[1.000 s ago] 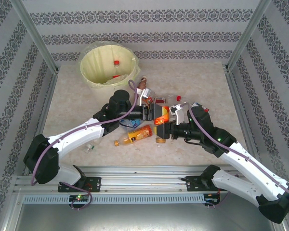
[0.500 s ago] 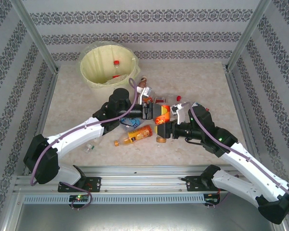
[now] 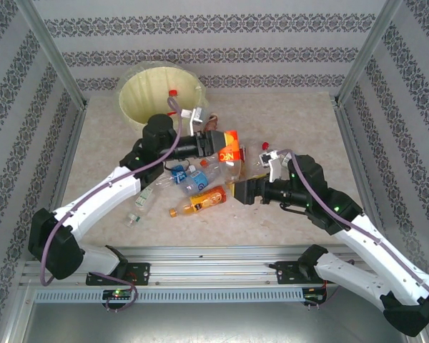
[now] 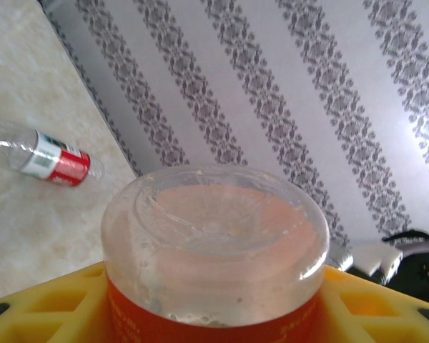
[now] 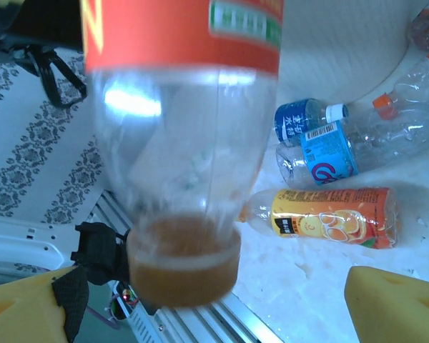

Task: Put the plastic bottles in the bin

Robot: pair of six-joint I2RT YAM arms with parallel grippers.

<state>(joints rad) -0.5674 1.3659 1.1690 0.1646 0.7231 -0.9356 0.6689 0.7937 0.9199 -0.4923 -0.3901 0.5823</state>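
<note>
Where the bin sits: upper left of the overhead frame, a pale yellow bin with a bag liner stands at the far left of the counter; a red-capped bottle already lies inside.
Left claw: just right of the bin, the left claw is clamped on the orange bottle. Its wrist view shows the bottle's base wedged between yellow pads, clear of the counter.
Loose bottles: mid-frame, below the held one, a blue-labelled bottle and a juice bottle lie on their sides, with others near. A red-labelled bottle lies near the foot of a wall.
Right claw: right of centre, the right claw stands wide open and holds nothing. Its pads are apart from the orange bottle's brownish cap end.
Risk, slip: the grip is on a smooth round body, so a quick swing could twist the bottle loose short of the bin.
Risk, rim: the left arm and its cable pass close to the bin's near edge, so a low pass might nudge the bin or snag the bag.
Risk, drop: letting go before clearing the rim would probably bounce the bottle back onto the counter.
Surface: beige marbled counter, flat, littered mid-frame.
Room: patterned striped wall panels on three sides, metal posts at the corners, and a metal rail along the bottom.
</note>
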